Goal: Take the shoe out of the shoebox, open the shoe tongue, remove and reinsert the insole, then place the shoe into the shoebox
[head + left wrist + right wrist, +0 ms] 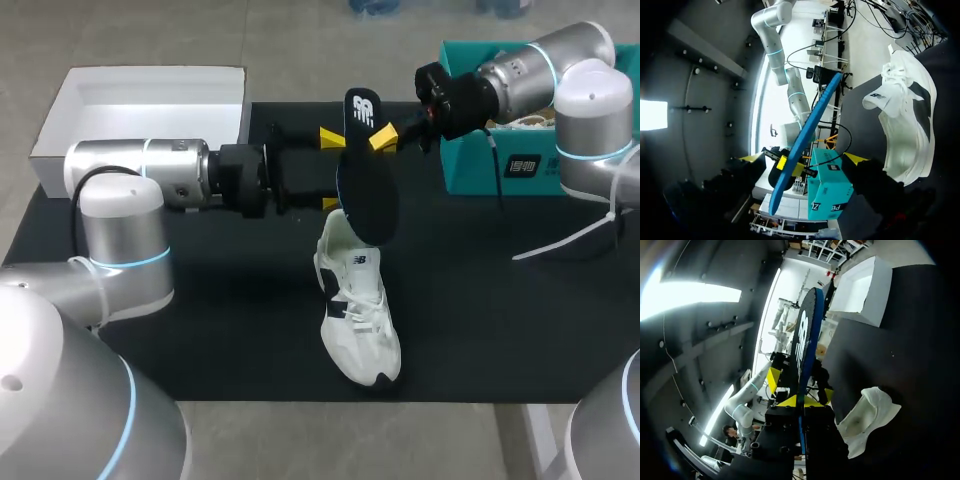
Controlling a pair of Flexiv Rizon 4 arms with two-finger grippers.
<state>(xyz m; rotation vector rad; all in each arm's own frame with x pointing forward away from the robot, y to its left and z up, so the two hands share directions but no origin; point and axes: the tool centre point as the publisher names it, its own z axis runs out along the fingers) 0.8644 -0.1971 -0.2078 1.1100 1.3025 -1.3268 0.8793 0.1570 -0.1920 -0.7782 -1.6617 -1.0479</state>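
Black mat [500, 300] covers the table, with an open white box [60, 120] at 10 o'clock and the teal shoebox [470, 170] at 2 o'clock. The white shoe [358, 310] lies just below centre, toe toward 6 o'clock. The right gripper [372, 136] clamps the dark insole [365, 180] above the shoe's heel, while the left gripper [331, 171] stands wide, fingers flanking the insole.

Heel of our shoe [358, 320] hidden behind the insole [367, 190], teal box [468, 165] mostly covered by our right arm [520, 75], its inside partly in our sight
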